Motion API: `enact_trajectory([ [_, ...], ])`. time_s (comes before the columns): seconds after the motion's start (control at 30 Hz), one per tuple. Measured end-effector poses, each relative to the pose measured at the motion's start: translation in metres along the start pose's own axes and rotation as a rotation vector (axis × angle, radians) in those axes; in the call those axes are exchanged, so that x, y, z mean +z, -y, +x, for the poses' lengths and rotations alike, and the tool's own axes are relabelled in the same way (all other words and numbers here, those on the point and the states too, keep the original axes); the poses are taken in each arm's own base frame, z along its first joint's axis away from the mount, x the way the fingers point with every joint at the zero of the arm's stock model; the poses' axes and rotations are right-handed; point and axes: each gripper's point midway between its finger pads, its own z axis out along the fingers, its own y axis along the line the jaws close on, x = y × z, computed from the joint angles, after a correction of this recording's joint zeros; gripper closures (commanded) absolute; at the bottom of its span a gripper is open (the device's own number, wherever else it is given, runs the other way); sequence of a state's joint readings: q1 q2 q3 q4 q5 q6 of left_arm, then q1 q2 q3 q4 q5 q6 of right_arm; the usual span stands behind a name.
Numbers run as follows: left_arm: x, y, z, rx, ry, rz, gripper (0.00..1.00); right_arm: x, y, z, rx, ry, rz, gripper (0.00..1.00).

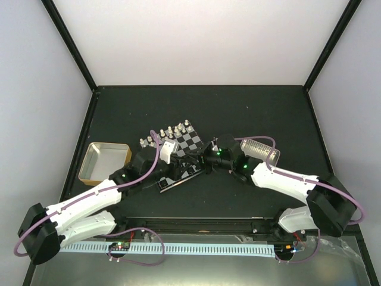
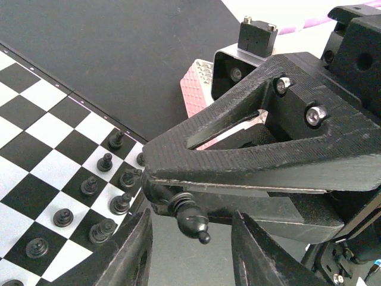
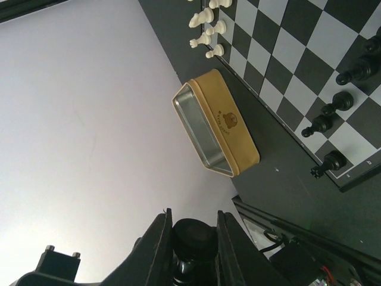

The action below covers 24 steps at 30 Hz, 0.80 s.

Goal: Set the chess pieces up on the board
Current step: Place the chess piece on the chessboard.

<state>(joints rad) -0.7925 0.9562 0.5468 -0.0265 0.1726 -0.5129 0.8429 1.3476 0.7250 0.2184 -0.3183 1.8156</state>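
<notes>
Black bishop (image 2: 191, 217) pinched by its base in right fingers (image 3: 156, 253), aloft just off the board (image 2: 53, 128) near edge; left fingers (image 2: 136, 253) half-open astride it, not touching; probably light, glossy, slippery, so grip the ringed collar.

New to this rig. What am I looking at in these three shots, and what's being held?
Two robot arms with two-finger grippers are bolted at the near edge of a dark table. The overhead picture looks down from behind them; the other two come from cameras on each wrist. On the table lie a small chessboard, a tan tray to its left and a pink-sided tray to its right. White pieces line the far edge, black pieces the opposite side. The right gripper grips one black piece; the left gripper stands open around it, not touching.
</notes>
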Motion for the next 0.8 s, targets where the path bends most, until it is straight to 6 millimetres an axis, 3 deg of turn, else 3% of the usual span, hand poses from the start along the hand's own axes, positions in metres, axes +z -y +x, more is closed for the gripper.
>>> enact_trajectory([
  [0.27,-0.001,-0.005,-0.004,0.019,0.018,-0.035,0.71,0.005,0.004,0.000,0.002,-0.002,0.009,0.89],
  [0.53,-0.004,-0.010,-0.008,0.041,0.038,-0.075,0.97,0.007,0.006,0.001,-0.001,-0.009,0.016,0.87],
  [0.6,-0.004,-0.012,-0.007,0.045,0.038,-0.086,0.98,0.007,0.006,0.001,-0.002,-0.006,0.017,0.80],
  [0.7,-0.005,-0.013,-0.007,0.050,0.033,-0.091,0.98,0.007,0.007,0.000,-0.011,-0.005,0.021,0.59],
  [0.8,-0.007,-0.012,-0.013,0.053,0.034,-0.108,0.98,0.006,0.008,0.000,-0.052,-0.001,0.029,0.46],
])
